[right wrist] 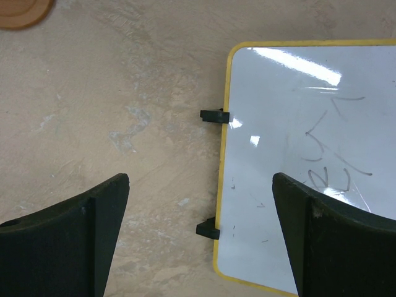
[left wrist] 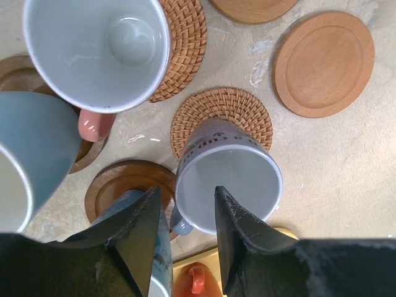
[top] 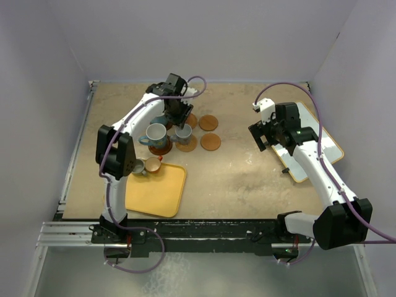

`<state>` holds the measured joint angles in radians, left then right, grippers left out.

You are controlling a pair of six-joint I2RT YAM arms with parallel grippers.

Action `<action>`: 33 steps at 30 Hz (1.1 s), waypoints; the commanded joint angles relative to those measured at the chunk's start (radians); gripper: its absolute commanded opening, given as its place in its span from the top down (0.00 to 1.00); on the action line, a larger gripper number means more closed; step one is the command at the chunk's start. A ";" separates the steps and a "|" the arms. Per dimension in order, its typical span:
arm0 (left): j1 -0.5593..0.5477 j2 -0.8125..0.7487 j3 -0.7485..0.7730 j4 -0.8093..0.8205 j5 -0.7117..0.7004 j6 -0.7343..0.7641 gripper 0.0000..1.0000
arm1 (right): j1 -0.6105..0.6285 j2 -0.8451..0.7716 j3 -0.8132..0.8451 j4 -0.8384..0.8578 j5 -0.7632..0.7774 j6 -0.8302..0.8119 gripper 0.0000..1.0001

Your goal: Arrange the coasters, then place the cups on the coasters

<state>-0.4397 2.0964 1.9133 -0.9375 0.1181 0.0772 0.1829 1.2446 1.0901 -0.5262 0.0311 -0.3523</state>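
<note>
- Left wrist view: the left tool (left wrist: 185, 190) is partly spread. One finger is outside and one inside the near wall of a grey mug (left wrist: 229, 179), with a gap on either side.
- That mug stands on a woven coaster (left wrist: 219, 108), hiding most of it.
- A white mug (left wrist: 99, 49) with a reddish handle covers part of a second woven coaster (left wrist: 185, 43).
- A light blue mug (left wrist: 28, 154) is cut off at the left edge, and an orange cup (left wrist: 195, 281) peeks out between the fingers.
- Two wooden coasters (left wrist: 325, 62) lie bare, one cropped at the top.
- The right tool (right wrist: 199, 179) is spread wide and holds nothing. It is above the desk (right wrist: 124, 93) at the edge of a whiteboard (right wrist: 297, 154).
</note>
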 commanded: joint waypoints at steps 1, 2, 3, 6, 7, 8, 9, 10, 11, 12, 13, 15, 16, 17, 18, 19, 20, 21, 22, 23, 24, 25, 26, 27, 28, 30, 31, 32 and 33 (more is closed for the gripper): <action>-0.002 -0.150 0.018 0.037 -0.003 0.061 0.61 | 0.000 -0.004 0.043 0.000 -0.019 -0.013 0.00; -0.002 -0.173 0.002 0.051 -0.012 0.071 0.60 | 0.000 -0.004 0.042 0.000 -0.019 -0.012 0.00; -0.002 -0.197 -0.016 0.073 -0.026 0.085 0.60 | 0.000 -0.004 0.042 0.000 -0.019 -0.013 0.00; -0.002 -0.281 -0.090 0.126 -0.076 0.139 0.56 | 0.000 -0.005 0.043 -0.001 -0.019 -0.013 0.00; -0.002 -0.312 -0.122 0.144 -0.092 0.157 0.54 | -0.001 -0.005 0.043 -0.001 -0.018 -0.012 0.00; -0.002 -0.343 -0.155 0.160 -0.106 0.174 0.51 | 0.000 -0.006 0.043 -0.001 -0.018 -0.012 0.00; -0.003 -0.375 -0.191 0.174 -0.116 0.197 0.48 | 0.000 -0.005 0.043 -0.001 -0.017 -0.013 0.00; -0.002 -0.407 -0.229 0.185 -0.122 0.221 0.45 | 0.000 -0.005 0.042 -0.001 -0.017 -0.013 0.00; -0.003 -0.440 -0.267 0.188 -0.127 0.251 0.44 | 0.000 -0.006 0.043 -0.002 -0.017 -0.013 0.00; -0.002 -0.472 -0.305 0.190 -0.130 0.281 0.43 | 0.000 -0.007 0.042 -0.002 -0.017 -0.012 0.00; -0.002 -0.506 -0.343 0.188 -0.129 0.312 0.42 | 0.000 -0.007 0.042 -0.002 -0.016 -0.013 0.00; -0.001 -0.592 -0.425 0.187 -0.122 0.386 0.41 | 0.000 -0.004 0.042 0.000 -0.016 -0.013 0.00; 0.001 -0.636 -0.478 0.190 -0.108 0.420 0.41 | -0.001 -0.003 0.044 -0.001 -0.016 -0.013 0.00; 0.001 -0.681 -0.525 0.194 -0.088 0.456 0.40 | 0.000 -0.001 0.044 -0.002 -0.017 -0.013 0.00; 0.001 -0.722 -0.570 0.196 -0.065 0.491 0.40 | 0.000 -0.001 0.044 -0.002 -0.017 -0.012 0.00; 0.001 -0.767 -0.609 0.190 -0.033 0.532 0.40 | 0.000 -0.001 0.044 -0.003 -0.017 -0.012 0.00; 0.001 -0.806 -0.648 0.179 0.001 0.590 0.40 | 0.000 -0.001 0.045 -0.004 -0.017 -0.013 0.00; 0.001 -0.840 -0.684 0.164 0.030 0.632 0.40 | -0.002 -0.001 0.044 -0.003 -0.018 -0.012 0.00; 0.000 -0.873 -0.716 0.148 0.056 0.672 0.40 | -0.001 -0.002 0.044 -0.003 -0.019 -0.012 0.00; 0.001 -0.898 -0.746 0.130 0.073 0.705 0.40 | -0.001 -0.004 0.044 -0.003 -0.020 -0.012 0.00; 0.001 -0.920 -0.771 0.111 0.084 0.736 0.41 | 0.000 -0.007 0.044 -0.004 -0.020 -0.012 0.00; 0.001 -0.937 -0.796 0.094 0.085 0.762 0.41 | 0.000 -0.009 0.044 -0.004 -0.021 -0.011 0.00; 0.001 -0.949 -0.816 0.078 0.080 0.779 0.41 | -0.001 -0.011 0.044 -0.003 -0.024 -0.011 0.00; 0.002 -0.956 -0.833 0.066 0.067 0.792 0.42 | 0.000 -0.012 0.044 -0.004 -0.026 -0.011 0.00; 0.002 -0.961 -0.849 0.055 0.052 0.803 0.42 | 0.000 -0.013 0.044 -0.004 -0.029 -0.011 0.00; 0.005 -0.963 -0.878 0.046 0.016 0.814 0.43 | 0.000 -0.015 0.045 -0.005 -0.031 -0.011 0.00; 0.011 -0.961 -0.889 0.043 0.004 0.821 0.44 | 0.000 -0.018 0.044 -0.005 -0.031 -0.011 0.00; 0.019 -0.958 -0.900 0.044 -0.004 0.828 0.44 | 0.000 -0.021 0.044 -0.005 -0.031 -0.011 0.00; 0.036 -0.951 -0.909 0.046 -0.006 0.831 0.45 | 0.000 -0.024 0.044 -0.005 -0.032 -0.010 0.00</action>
<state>-0.4358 1.1408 1.0363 -0.8780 0.1329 0.8318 0.1829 1.2446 1.0920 -0.5323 0.0231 -0.3523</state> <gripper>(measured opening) 0.561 0.998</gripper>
